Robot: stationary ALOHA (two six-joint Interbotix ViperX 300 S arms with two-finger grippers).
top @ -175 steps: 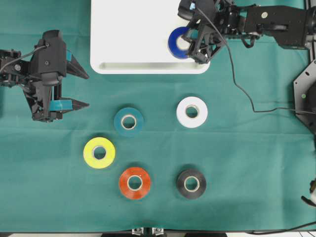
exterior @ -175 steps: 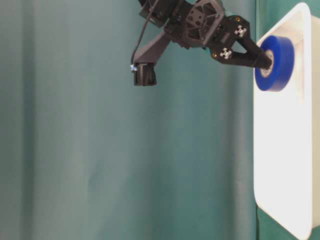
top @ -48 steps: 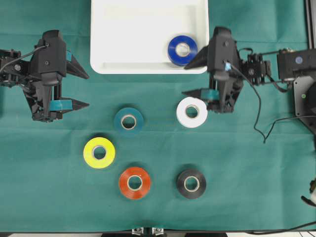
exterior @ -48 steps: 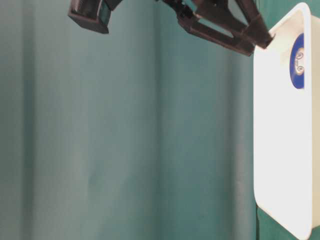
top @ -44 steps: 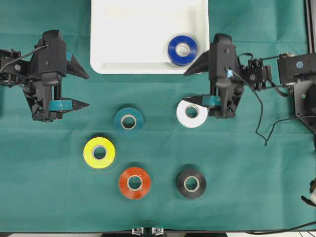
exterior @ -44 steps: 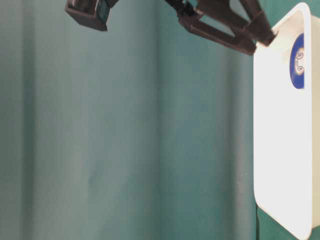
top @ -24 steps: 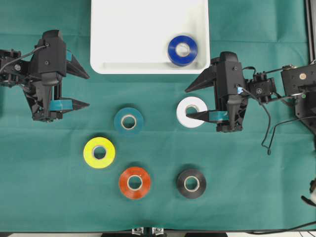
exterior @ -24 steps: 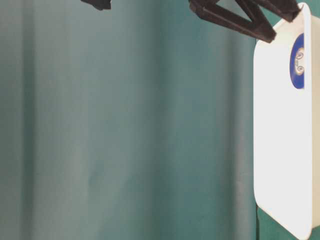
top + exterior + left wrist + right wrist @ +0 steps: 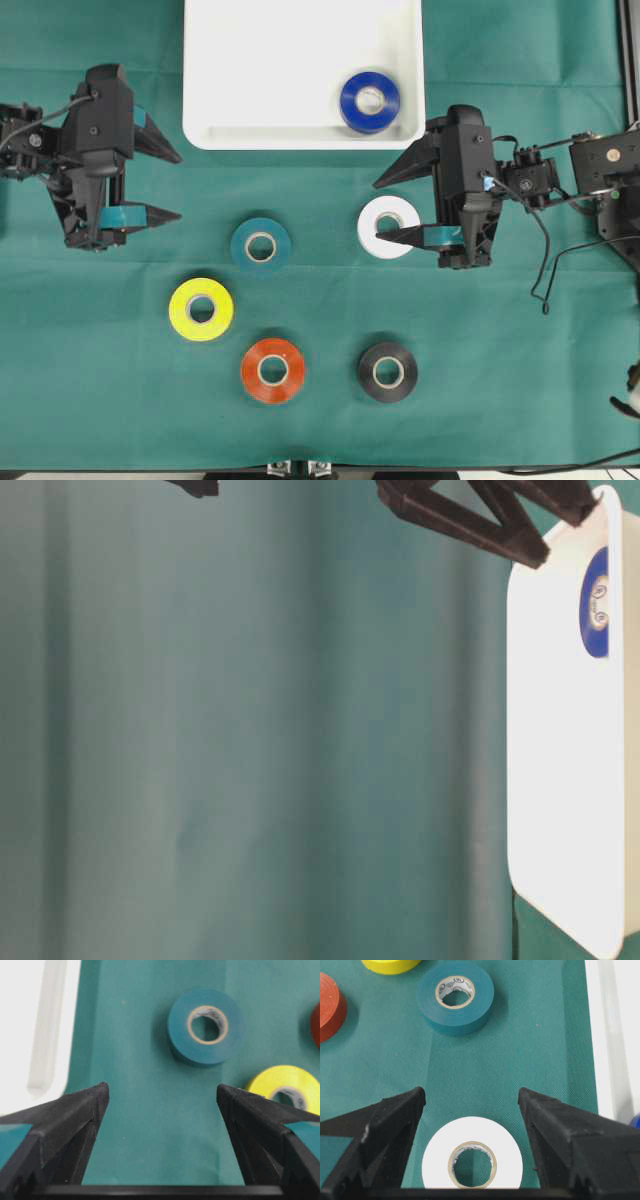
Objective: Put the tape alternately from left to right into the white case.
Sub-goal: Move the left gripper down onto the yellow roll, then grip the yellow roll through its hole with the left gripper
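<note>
Blue roll [image 9: 370,101] lies flat in the white case [image 9: 260,90], toward its right end near the front rim. The right gripper [image 9: 392,209] hangs over the cloth [image 9: 520,380] with its jaws spread wide and nothing between them, and the white roll [image 9: 389,227] lies just under its fingertips; in the right wrist view that roll sits flat between the two black fingers [image 9: 385,1125], touching neither. On the left, the left gripper [image 9: 168,186] is also wide open and empty, well left of the teal-green roll [image 9: 260,245]. Yellow roll [image 9: 201,309], red-orange roll [image 9: 273,370] and black roll [image 9: 387,372] lie flat nearer the front edge.
</note>
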